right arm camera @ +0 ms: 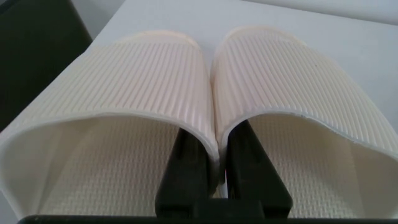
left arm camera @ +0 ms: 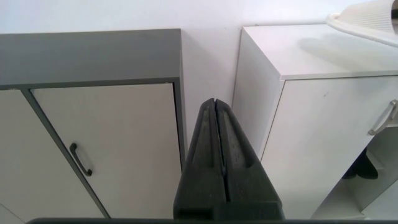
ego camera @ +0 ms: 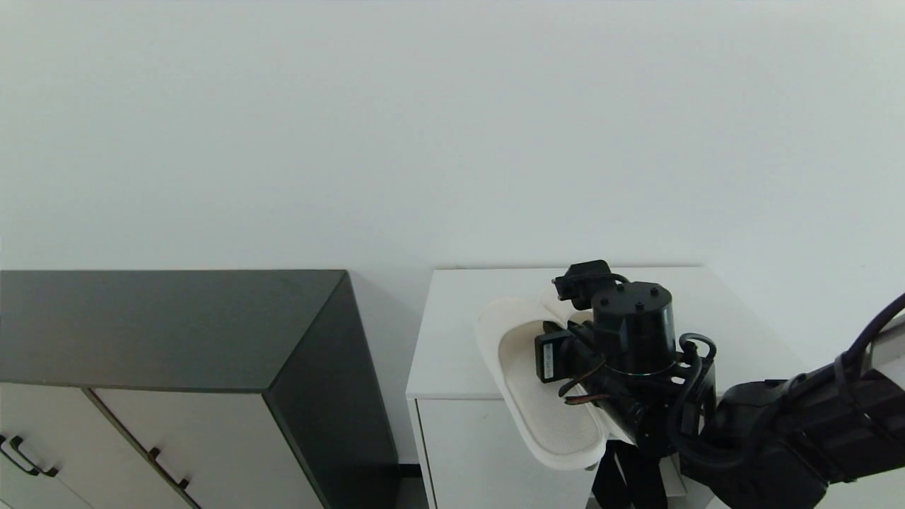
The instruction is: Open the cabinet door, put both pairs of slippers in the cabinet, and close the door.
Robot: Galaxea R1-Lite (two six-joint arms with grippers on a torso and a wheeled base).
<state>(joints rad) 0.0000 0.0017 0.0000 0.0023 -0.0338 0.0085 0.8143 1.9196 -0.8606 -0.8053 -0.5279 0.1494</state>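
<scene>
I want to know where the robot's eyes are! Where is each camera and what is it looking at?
Head: on the robot's head, looking forward and down at the dark cabinet, white cabinet and slippers; the right arm shows.
Left wrist: low, facing both cabinets' fronts; the shut left hand shows.
Right wrist: above the white cabinet, close behind the slippers; the right hand pinches them.
Shared: all three show the slippers and white cabinet.
</scene>
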